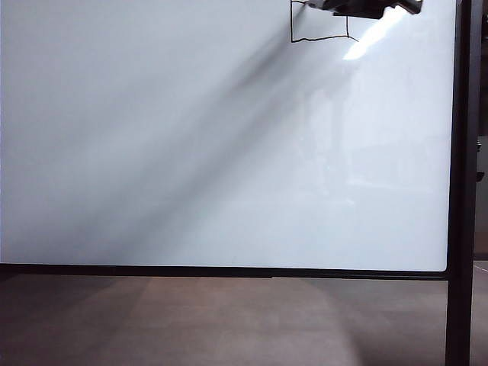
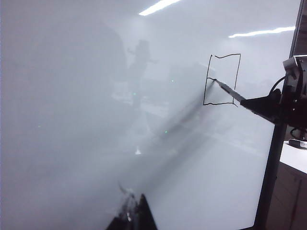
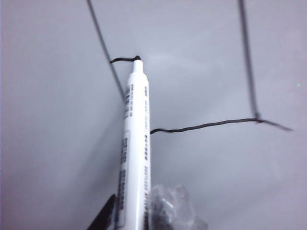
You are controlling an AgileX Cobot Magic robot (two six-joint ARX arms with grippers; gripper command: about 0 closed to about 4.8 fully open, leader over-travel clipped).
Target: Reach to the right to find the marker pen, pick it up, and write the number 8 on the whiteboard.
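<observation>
whiteboard (image 1: 191, 152) mostly bare, dark frame at right edge | right gripper (image 2: 268, 106) clamps marker pen (image 3: 135, 143), tip touching number 8 (image 2: 221, 79) outline, upper right | left gripper (image 2: 134, 215) raised, shut and empty

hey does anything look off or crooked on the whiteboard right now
The 8 on the whiteboard is a wobbly box; its bottom line overshoots the corner. The right gripper holds the pen, tip starting the middle bar. The left gripper hangs idle.
</observation>
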